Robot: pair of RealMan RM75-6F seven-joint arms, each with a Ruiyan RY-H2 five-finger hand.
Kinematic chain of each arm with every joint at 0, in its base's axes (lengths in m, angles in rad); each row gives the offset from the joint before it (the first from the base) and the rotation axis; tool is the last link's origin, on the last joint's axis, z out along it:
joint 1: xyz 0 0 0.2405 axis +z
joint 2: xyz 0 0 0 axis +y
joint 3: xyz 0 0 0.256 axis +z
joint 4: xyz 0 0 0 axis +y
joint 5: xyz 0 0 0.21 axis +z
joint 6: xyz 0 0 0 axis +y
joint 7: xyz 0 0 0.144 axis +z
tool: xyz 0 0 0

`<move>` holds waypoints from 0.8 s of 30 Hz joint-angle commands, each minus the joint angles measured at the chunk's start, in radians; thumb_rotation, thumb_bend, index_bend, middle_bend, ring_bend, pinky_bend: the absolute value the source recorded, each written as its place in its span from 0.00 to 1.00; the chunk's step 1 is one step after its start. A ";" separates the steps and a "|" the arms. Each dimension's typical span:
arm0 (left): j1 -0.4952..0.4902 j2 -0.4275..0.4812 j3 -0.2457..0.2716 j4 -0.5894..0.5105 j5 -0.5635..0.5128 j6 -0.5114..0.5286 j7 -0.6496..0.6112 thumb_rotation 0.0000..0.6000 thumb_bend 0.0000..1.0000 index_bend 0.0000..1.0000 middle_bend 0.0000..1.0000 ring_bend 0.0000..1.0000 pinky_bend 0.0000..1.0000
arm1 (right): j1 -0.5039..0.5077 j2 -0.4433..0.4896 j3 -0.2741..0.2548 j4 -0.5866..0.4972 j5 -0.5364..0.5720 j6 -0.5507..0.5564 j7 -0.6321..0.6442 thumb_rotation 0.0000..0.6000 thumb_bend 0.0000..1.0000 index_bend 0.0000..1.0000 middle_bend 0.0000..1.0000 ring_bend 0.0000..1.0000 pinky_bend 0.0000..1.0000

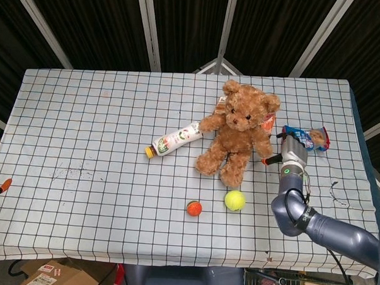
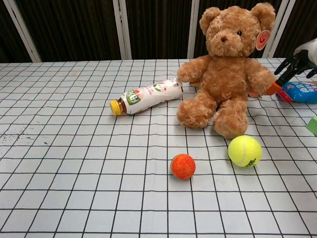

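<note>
Counter (image 1: 84, 112): checked cloth, everything sat around its middle and right.

Teddy bear (image 1: 237, 135): biggest item. It sat upright right of centre, legs toward the robot and arms out to either side.

Right hand (image 2: 295, 63): hung just beside the bear's outstretched arm, on the side toward the snack packet. It was released, fingers (image 2: 273, 89) apart, nothing in them. An orange fingertip sat close against the plush; I could not tell if it touched.

Bottle (image 1: 175, 139): lay on its side with its yellow cap toward the near left and its base end just beside the bear's other arm.

Snack packet (image 2: 302, 91): blue, flat on the cloth, partly under the right hand in the head view.

Tennis ball (image 1: 235, 200): just in front of the bear's feet. An orange ball (image 1: 194, 208) lay beside it.

Green block (image 2: 313, 125): only a corner showed, at the chest view's edge.

Left hand (image 1: 2, 185): only a tip showed at the counter's left edge, well apart from everything. Could not tell its state.

Judgement on the reach: plush gives way, so the fingers should wrap well round the arm or body rather than nip the fur. Come in from the side. Keep the wrist above the packet so it does not drag. A push would tip the bear toward the bottle or roll the balls.
</note>
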 commanded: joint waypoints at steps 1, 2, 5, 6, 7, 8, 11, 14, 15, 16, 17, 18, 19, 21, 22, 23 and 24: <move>-0.001 0.001 0.000 0.000 -0.001 -0.001 -0.002 1.00 0.28 0.23 0.00 0.00 0.00 | 0.009 -0.013 0.022 -0.002 0.015 0.032 -0.025 1.00 0.07 0.25 0.00 0.00 0.00; -0.001 0.002 0.000 0.000 -0.002 -0.001 -0.002 1.00 0.28 0.23 0.00 0.00 0.00 | 0.010 -0.016 0.027 0.000 0.018 0.038 -0.028 1.00 0.07 0.25 0.00 0.00 0.00; -0.002 0.003 0.000 0.000 -0.006 -0.003 -0.004 1.00 0.28 0.23 0.00 0.00 0.00 | 0.011 -0.026 0.050 -0.002 0.036 0.060 -0.038 1.00 0.07 0.25 0.00 0.00 0.00; -0.002 0.004 -0.001 0.000 -0.007 -0.004 -0.005 1.00 0.28 0.23 0.00 0.00 0.00 | 0.012 -0.028 0.056 -0.004 0.042 0.067 -0.042 1.00 0.07 0.25 0.00 0.00 0.00; -0.003 0.004 -0.001 0.001 -0.009 -0.004 -0.005 1.00 0.28 0.23 0.00 0.00 0.00 | 0.012 -0.031 0.065 -0.007 0.050 0.077 -0.049 1.00 0.07 0.25 0.00 0.00 0.00; -0.004 0.003 -0.001 0.002 -0.010 -0.005 -0.004 1.00 0.28 0.23 0.00 0.00 0.00 | 0.013 -0.033 0.071 -0.009 0.054 0.083 -0.051 1.00 0.07 0.25 0.00 0.00 0.00; -0.006 0.003 -0.001 0.003 -0.014 -0.008 -0.003 1.00 0.28 0.23 0.00 0.00 0.00 | 0.013 -0.044 0.100 -0.010 0.065 0.101 -0.053 1.00 0.07 0.25 0.00 0.00 0.00; -0.007 0.004 -0.001 0.002 -0.014 -0.009 -0.006 1.00 0.28 0.23 0.00 0.00 0.00 | 0.011 -0.057 0.122 -0.003 0.070 0.110 -0.054 1.00 0.07 0.28 0.00 0.00 0.00; -0.007 0.004 -0.001 0.001 -0.014 -0.008 -0.007 1.00 0.28 0.23 0.00 0.00 0.00 | 0.010 -0.062 0.131 0.002 0.070 0.113 -0.052 1.00 0.07 0.29 0.00 0.00 0.00; -0.007 0.004 -0.001 0.001 -0.014 -0.007 -0.008 1.00 0.28 0.23 0.00 0.00 0.00 | 0.009 -0.069 0.139 0.008 0.068 0.117 -0.051 1.00 0.07 0.30 0.00 0.00 0.00; -0.007 0.004 -0.001 0.001 -0.014 -0.007 -0.009 1.00 0.28 0.23 0.00 0.00 0.00 | 0.009 -0.073 0.143 0.012 0.067 0.120 -0.052 1.00 0.07 0.31 0.00 0.00 0.00; -0.008 0.004 -0.001 0.001 -0.014 -0.007 -0.010 1.00 0.28 0.23 0.00 0.00 0.00 | 0.010 -0.080 0.149 0.021 0.066 0.126 -0.054 1.00 0.07 0.33 0.00 0.00 0.00; -0.008 0.004 -0.001 0.002 -0.015 -0.008 -0.010 1.00 0.28 0.23 0.00 0.00 0.00 | 0.011 -0.085 0.153 0.027 0.065 0.129 -0.056 1.00 0.07 0.34 0.00 0.00 0.00; -0.010 0.003 0.000 0.003 -0.016 -0.009 -0.009 1.00 0.28 0.23 0.00 0.00 0.00 | 0.011 -0.099 0.162 0.043 0.066 0.133 -0.062 1.00 0.07 0.36 0.00 0.00 0.00; -0.010 0.003 0.000 0.003 -0.017 -0.009 -0.009 1.00 0.28 0.23 0.00 0.00 0.00 | 0.011 -0.104 0.165 0.050 0.066 0.134 -0.065 1.00 0.07 0.37 0.00 0.00 0.00; -0.011 0.003 0.000 0.003 -0.017 -0.009 -0.008 1.00 0.28 0.23 0.00 0.00 0.00 | 0.010 -0.113 0.170 0.062 0.067 0.136 -0.067 1.00 0.07 0.38 0.00 0.00 0.00; -0.011 0.002 0.000 0.004 -0.018 -0.009 -0.007 1.00 0.28 0.23 0.00 0.00 0.00 | 0.009 -0.118 0.174 0.070 0.067 0.135 -0.067 1.00 0.07 0.40 0.00 0.00 0.00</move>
